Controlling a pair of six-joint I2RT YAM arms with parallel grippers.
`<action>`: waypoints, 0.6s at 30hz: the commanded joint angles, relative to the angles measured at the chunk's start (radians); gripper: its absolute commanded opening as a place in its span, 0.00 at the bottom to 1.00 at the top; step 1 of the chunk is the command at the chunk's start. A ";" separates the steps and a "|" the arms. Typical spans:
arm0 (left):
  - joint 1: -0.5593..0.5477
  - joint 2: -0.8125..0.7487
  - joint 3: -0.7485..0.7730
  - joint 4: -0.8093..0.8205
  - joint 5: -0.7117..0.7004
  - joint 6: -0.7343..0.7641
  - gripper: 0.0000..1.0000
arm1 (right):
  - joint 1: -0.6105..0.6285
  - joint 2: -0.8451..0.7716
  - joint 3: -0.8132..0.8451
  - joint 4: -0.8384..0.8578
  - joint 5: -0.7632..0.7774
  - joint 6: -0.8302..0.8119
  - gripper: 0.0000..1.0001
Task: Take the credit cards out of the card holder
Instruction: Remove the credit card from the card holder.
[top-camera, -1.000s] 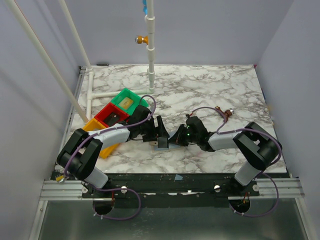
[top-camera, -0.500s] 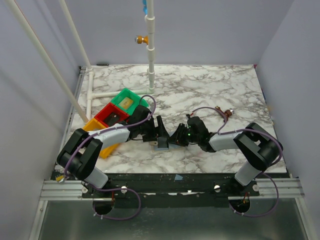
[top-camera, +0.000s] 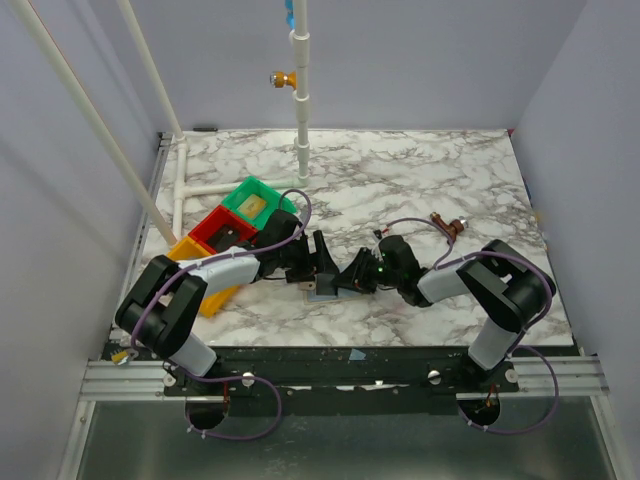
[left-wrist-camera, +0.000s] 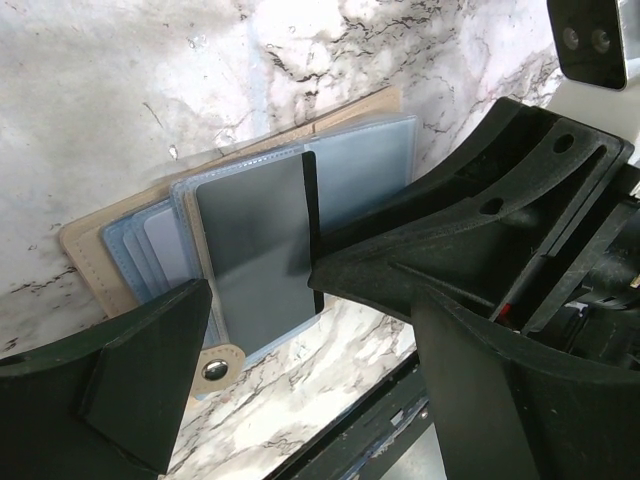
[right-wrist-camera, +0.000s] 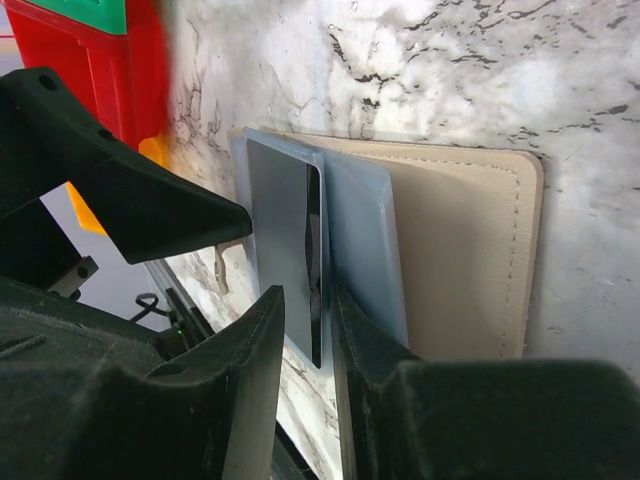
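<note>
The card holder (top-camera: 323, 291) lies open on the marble between both grippers, tan outside (right-wrist-camera: 460, 250) with grey-blue sleeves (left-wrist-camera: 365, 165). A grey credit card (left-wrist-camera: 250, 250) sticks out of a sleeve. My right gripper (right-wrist-camera: 308, 300) comes in low from the right. Its jaws stand a narrow gap apart, astride that card's (right-wrist-camera: 282, 220) free edge. My left gripper (left-wrist-camera: 310, 330) hovers over the holder's left part, jaws wide open with nothing between them. One left finger (left-wrist-camera: 130, 390) is near the holder's snap tab (left-wrist-camera: 213, 368). In the top view the left gripper (top-camera: 320, 262) and right gripper (top-camera: 347, 280) nearly touch.
Green (top-camera: 258, 203), red (top-camera: 222, 232) and orange (top-camera: 205, 290) trays stand in a diagonal row at the left, close behind the left arm. A white pipe post (top-camera: 301, 100) rises at the back. The table's front edge (left-wrist-camera: 370, 420) is a short way in front of the holder.
The right gripper has slid slightly left onto the card's edge and its jaws have parted from shut. The left gripper has not moved.
</note>
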 joint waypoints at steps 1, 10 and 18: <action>-0.008 0.042 -0.023 0.000 -0.003 0.007 0.84 | -0.009 0.024 -0.020 0.036 -0.029 0.012 0.29; -0.017 0.055 -0.025 -0.013 -0.023 0.007 0.84 | -0.027 0.009 -0.039 0.043 -0.027 0.018 0.23; -0.016 0.062 -0.025 -0.017 -0.027 0.008 0.84 | -0.039 0.034 -0.052 0.093 -0.057 0.038 0.12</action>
